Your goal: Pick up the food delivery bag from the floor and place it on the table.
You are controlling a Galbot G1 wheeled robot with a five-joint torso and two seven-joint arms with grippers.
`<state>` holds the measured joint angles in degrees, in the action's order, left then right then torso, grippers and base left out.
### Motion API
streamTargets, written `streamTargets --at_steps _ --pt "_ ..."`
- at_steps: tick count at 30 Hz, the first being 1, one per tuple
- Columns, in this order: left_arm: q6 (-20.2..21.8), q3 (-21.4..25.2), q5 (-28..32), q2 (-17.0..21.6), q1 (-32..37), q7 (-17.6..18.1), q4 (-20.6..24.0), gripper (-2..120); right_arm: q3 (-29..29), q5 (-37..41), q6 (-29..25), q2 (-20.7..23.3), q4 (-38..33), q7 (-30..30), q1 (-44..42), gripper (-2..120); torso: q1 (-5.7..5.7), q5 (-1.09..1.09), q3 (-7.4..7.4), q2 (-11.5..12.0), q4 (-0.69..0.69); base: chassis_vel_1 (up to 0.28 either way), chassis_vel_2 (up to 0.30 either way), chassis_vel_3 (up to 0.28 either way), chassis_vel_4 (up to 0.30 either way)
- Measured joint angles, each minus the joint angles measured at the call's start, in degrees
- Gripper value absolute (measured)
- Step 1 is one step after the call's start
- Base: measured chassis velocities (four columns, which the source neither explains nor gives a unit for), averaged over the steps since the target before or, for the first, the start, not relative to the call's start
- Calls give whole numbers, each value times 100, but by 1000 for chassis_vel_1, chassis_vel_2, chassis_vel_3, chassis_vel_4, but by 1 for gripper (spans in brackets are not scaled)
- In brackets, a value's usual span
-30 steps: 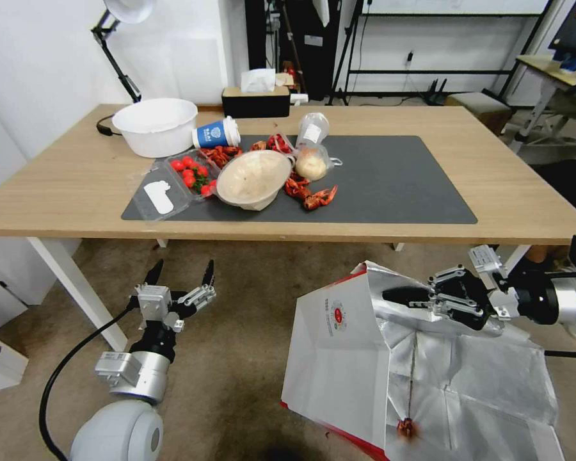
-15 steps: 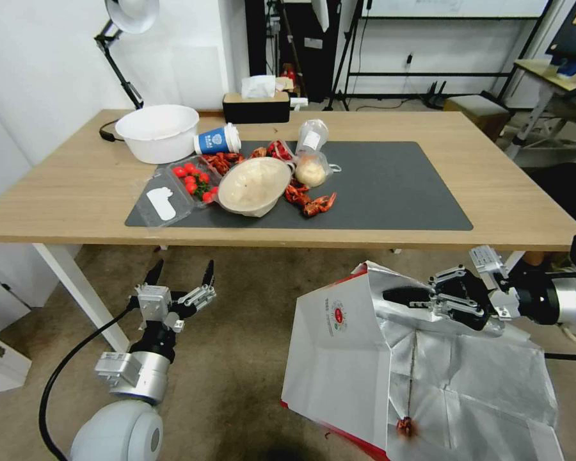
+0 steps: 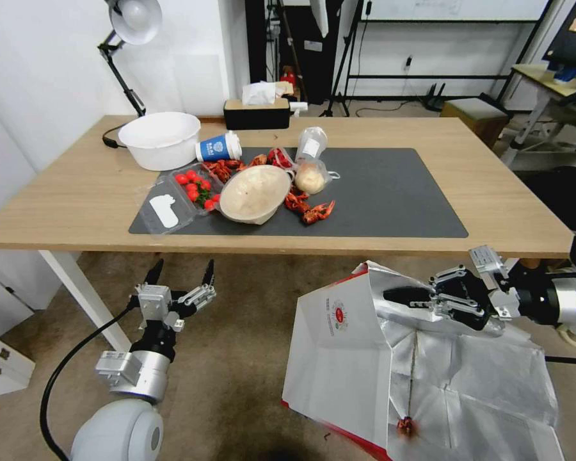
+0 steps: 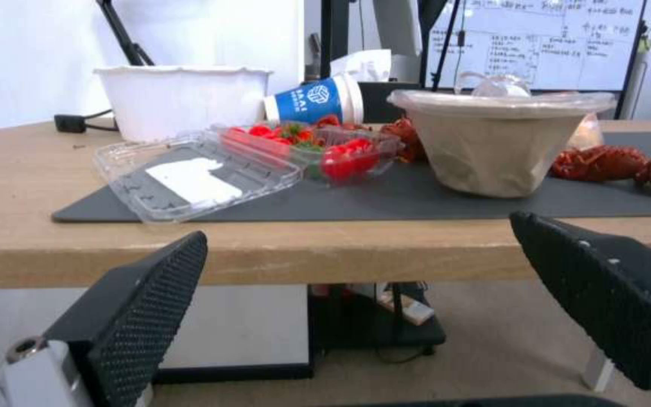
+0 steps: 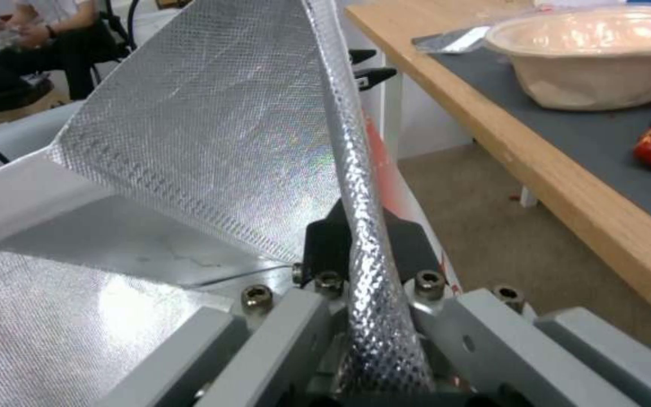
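Food delivery bag (image 3: 339, 358): below table (image 3: 525, 211) edge, foil rim pinched by right gripper (image 3: 397, 296); left gripper (image 3: 180, 274) spread, idle. Risk: thin rim slipping or tearing, bag snagging on table edge

Two silver-grey arms with rounded white shoulder housings. Left gripper (image 3: 180, 272): black tapered fingers (image 4: 141, 316) with dimpled pads, pale grey metal linkages, a thick black cable looping off the wrist. Right gripper (image 3: 400, 296): black fingers, grey machined brackets (image 5: 265, 345) studded with hex-socket screws, black wrist collar, polished silver forearm.
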<state>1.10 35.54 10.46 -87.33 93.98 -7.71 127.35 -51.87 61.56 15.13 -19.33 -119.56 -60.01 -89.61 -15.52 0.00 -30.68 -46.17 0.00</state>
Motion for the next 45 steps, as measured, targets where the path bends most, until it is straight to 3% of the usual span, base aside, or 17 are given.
streamTargets --at_steps 16,39,45 --pt "2 0 0 -2 -1 -5 -8 100 3 -8 -2 -7 5 -13 -2 0 -247 0 -330 -581 0 0 0 0 0" --pt "-2 -1 0 -2 19 -5 6 100 -7 -7 -6 -13 -12 -13 -16 0 -511 0 -672 -1185 0 0 0 0 0" --pt "-3 -1 0 -2 19 -5 7 100 -8 -7 -7 -13 -15 -12 -17 0 -541 0 -709 -1253 0 0 0 0 0"
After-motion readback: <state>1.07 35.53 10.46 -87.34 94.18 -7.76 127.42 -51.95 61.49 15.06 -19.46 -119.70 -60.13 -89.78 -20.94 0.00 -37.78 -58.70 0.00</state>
